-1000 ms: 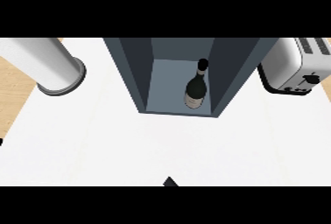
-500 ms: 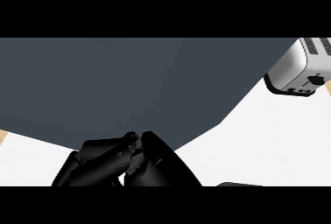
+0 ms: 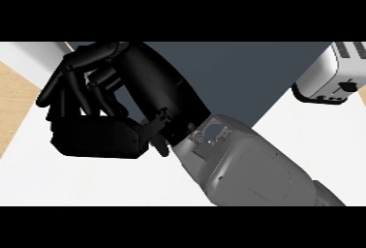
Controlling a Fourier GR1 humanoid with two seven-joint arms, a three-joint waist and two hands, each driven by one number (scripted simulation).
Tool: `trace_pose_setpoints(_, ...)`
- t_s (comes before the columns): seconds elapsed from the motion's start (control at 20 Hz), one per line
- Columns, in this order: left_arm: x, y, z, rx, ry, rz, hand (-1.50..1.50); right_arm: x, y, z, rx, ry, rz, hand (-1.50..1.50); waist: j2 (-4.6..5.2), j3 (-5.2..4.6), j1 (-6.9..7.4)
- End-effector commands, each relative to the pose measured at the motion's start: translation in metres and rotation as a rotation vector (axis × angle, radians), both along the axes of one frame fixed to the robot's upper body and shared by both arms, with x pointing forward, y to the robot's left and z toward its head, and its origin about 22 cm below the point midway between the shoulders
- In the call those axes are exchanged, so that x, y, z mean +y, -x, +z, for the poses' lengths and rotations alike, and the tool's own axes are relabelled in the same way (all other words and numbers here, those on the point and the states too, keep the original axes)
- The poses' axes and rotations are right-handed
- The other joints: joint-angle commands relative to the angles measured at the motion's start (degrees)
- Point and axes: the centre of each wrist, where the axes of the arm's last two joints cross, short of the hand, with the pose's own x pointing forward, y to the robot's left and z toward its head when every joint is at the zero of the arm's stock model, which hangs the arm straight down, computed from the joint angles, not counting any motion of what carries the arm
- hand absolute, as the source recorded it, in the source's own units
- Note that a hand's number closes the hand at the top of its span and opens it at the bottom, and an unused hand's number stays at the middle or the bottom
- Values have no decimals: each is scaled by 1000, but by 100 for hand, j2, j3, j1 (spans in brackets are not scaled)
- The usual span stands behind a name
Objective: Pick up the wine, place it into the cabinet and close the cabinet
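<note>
1. Light even, bright, diffuse; no clear source direction.
2. White counter (image 3: 85,179) near washed out toward 7 o'clock.
3. Black hand (image 3: 107,104) shows little surface detail, faint sheen only.
4. Grey forearm (image 3: 250,169) softly shaded toward 5 o'clock.
5. No glare visible.

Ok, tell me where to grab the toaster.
Probably by its body, from above: the toaster stands upright, slotted top up, so a hand could span its long flat sides. Avoid the end with the black lever. Part of it lies beyond the view's edge.
</note>
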Motion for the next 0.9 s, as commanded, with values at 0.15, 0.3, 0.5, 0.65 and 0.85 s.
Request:
trace_pose_setpoints(0.15, 4, -2, 2, -54, 32, -47, -150, 15, -30, -17, 179, 208, 333, 150, 57, -4, 71)
trace_pose_setpoints(0.3, 12, 3, -4, -41, 34, -30, -150, 27, -36, -11, 213, 359, 465, 150, 48, -20, 102)
trace_pose_setpoints(0.5, 15, -3, 6, -63, 22, -36, -150, 25, -68, -28, 272, 420, 561, 150, 38, -2, 31)
trace_pose_setpoints(0.65, 30, 3, -1, -56, 31, -16, -150, 19, -80, -49, 341, 390, 593, 150, 19, -5, -94)
trace_pose_setpoints(0.85, 11, 3, 8, -59, 44, -24, -150, 13, -103, -48, 378, 313, 608, 150, 8, 9, -37)
